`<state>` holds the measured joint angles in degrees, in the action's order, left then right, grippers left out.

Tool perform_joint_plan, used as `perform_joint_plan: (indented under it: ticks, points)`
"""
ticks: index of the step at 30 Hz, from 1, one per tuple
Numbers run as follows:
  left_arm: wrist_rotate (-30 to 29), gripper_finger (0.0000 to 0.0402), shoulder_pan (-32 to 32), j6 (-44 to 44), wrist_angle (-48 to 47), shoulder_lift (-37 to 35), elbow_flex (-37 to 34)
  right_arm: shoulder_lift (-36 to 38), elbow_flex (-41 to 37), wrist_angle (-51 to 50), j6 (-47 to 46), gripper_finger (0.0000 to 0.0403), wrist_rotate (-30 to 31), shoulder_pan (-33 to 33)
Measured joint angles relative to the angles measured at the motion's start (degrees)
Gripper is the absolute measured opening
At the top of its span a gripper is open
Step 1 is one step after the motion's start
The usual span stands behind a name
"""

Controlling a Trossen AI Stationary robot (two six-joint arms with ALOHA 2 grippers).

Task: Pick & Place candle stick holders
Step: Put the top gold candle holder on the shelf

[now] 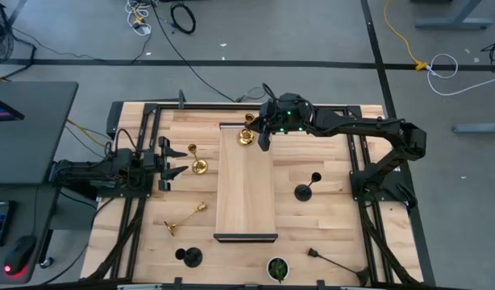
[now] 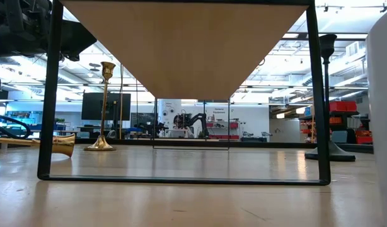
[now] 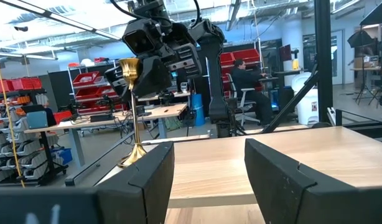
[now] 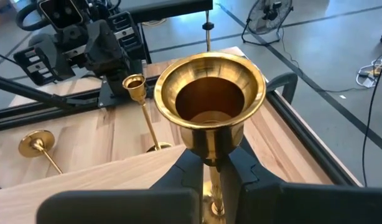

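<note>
right hand [image 4: 211,167] clenched on a gold candle stick holder [image 4: 209,102], upright over the far end of the raised wooden tray [image 1: 246,193]. left hand [image 1: 172,162] released, beside another gold holder [image 1: 197,159] on the tabletop [image 1: 328,217].

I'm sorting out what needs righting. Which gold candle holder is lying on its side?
The gold holder on the table's left side, nearest the front edge, lies tipped over. The other table one stands upright, and the third is gripped in the right hand.
</note>
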<state>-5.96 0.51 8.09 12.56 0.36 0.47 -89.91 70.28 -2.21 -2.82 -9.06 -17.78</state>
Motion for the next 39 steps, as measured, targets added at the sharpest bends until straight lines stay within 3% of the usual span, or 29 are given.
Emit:
perform_joint_plan:
  ticks: [6,19,34,39]
  points:
    - [0.00,0.0197,0.00,0.00,0.00,0.00,0.00,0.00,-0.02,-0.10,0.17,0.0021,-0.76,-0.02]
    - [0.02,0.0197,0.02,0.00,0.00,0.00,0.02,0.00,-0.07,0.10,0.25,0.0082,-0.90,-0.02]
    - [0.00,0.0197,0.00,-0.01,0.00,0.00,0.00,0.02,-0.07,1.37,2.02,0.0087,-0.87,0.00]
    - [0.02,0.0197,0.02,-0.02,0.00,0.00,0.01,0.02,-0.07,1.61,2.88,0.0088,2.29,0.00]
